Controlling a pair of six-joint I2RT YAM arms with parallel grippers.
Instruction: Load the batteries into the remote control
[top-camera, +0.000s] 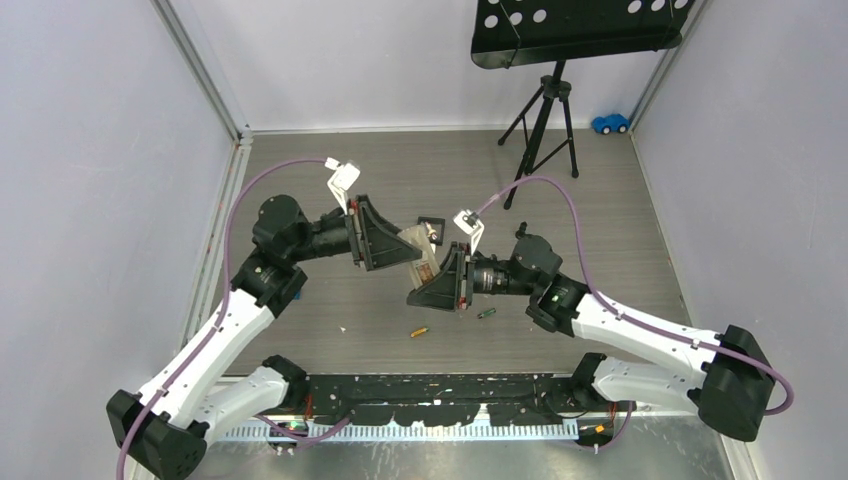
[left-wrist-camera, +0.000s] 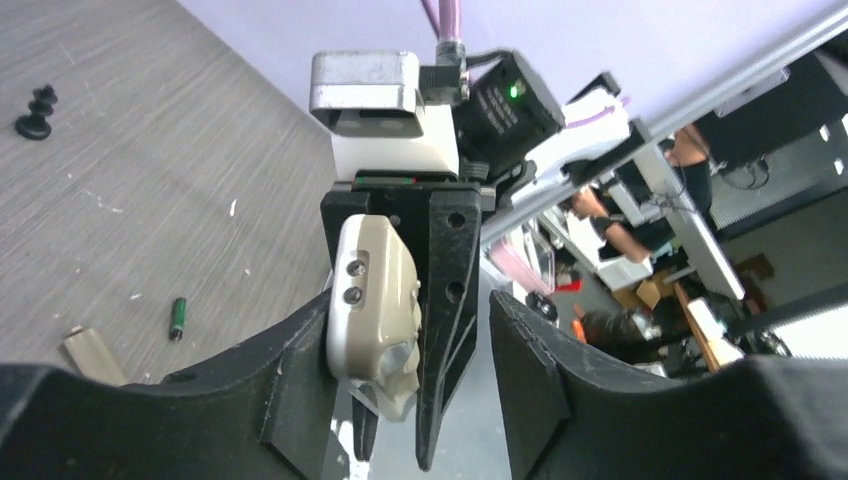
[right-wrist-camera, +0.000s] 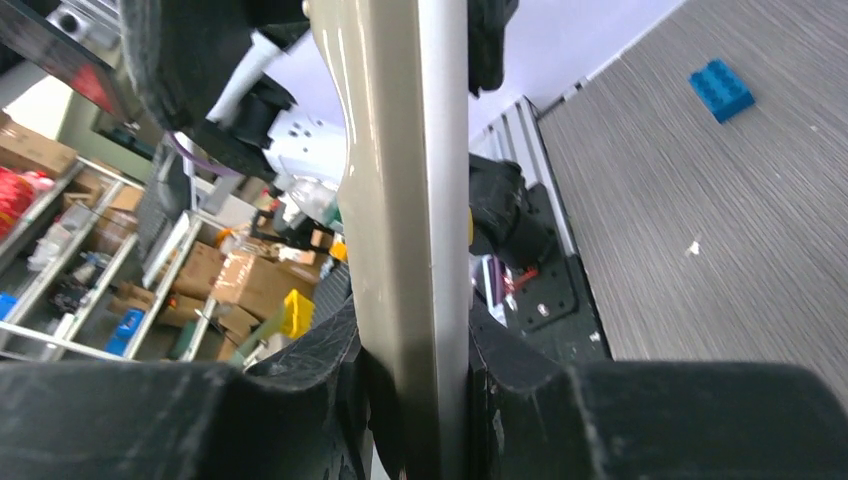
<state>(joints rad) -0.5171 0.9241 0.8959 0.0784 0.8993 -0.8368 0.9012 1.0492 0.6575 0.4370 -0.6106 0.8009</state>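
Remote (top-camera: 422, 256) is up in the air mid-scene, with the right arm's fingers (right-wrist-camera: 560, 410) clenched on its near end and the left arm's fingers (left-wrist-camera: 250, 390) spread loose round the far end; it's probably light, stiff, slick plastic, so I'd pinch the long edges, and there are loose batteries (top-camera: 419, 331) on the tabletop (top-camera: 620, 230) just nearer.

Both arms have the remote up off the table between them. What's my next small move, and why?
Probably close the left gripper on the remote's far end. The right gripper is shut on the remote and looks able to hold it alone; the orange battery and the green-and-black battery lie on the table, and the left gripper is still open and holds nothing.
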